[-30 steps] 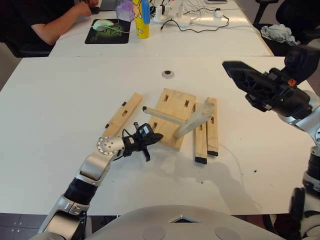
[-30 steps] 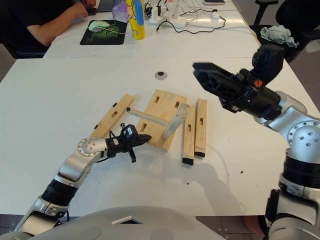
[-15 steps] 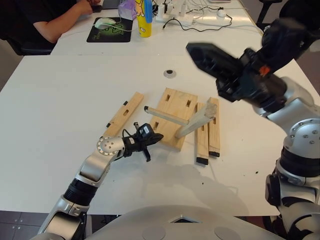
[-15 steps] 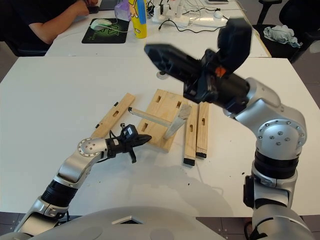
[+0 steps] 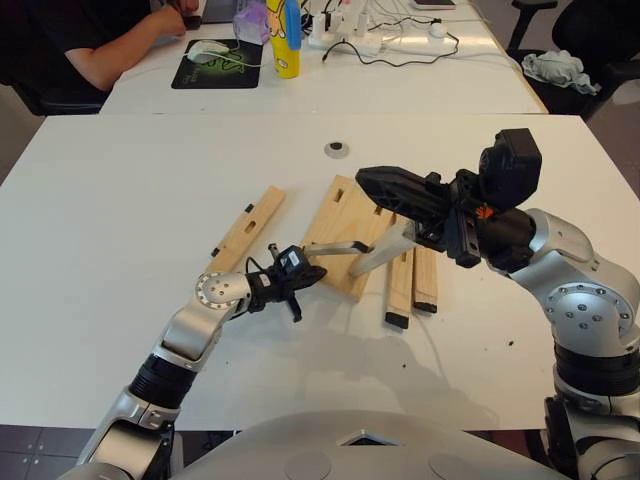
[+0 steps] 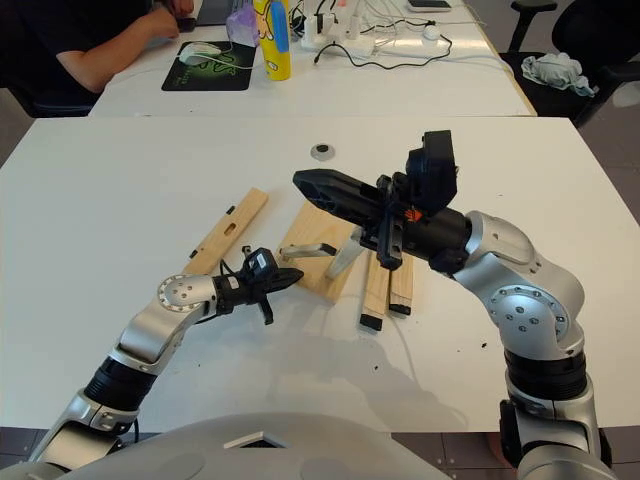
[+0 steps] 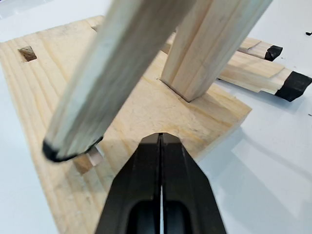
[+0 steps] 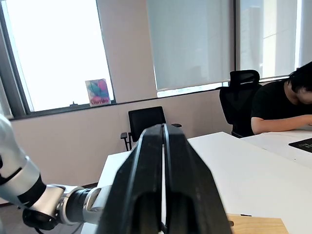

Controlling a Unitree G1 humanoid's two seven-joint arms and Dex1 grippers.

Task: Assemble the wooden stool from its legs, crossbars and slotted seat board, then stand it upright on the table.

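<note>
Left wrist view has the pale, grainy seat board (image 7: 53, 92) lying flat straight ahead of the left gripper (image 7: 160, 137). Its black jaws are pressed together on nothing, tips just over the board's near edge. A square-section leg (image 7: 204, 44) stands tilted in a slot just beyond those tips, and a rounded bar (image 7: 102, 83) with a black end slants over the board beside it. From the head, the right gripper (image 5: 362, 178) hangs above the board's far end, jaws closed and empty. Under its wrist, two loose black-capped legs (image 5: 413, 283) lie side by side along the board's right edge. A slotted crossbar (image 5: 248, 228) lies apart, left of the left jaws, with open white table (image 5: 100, 200) around it. A small round black object (image 5: 336, 150) sits beyond the right jaws.
</note>
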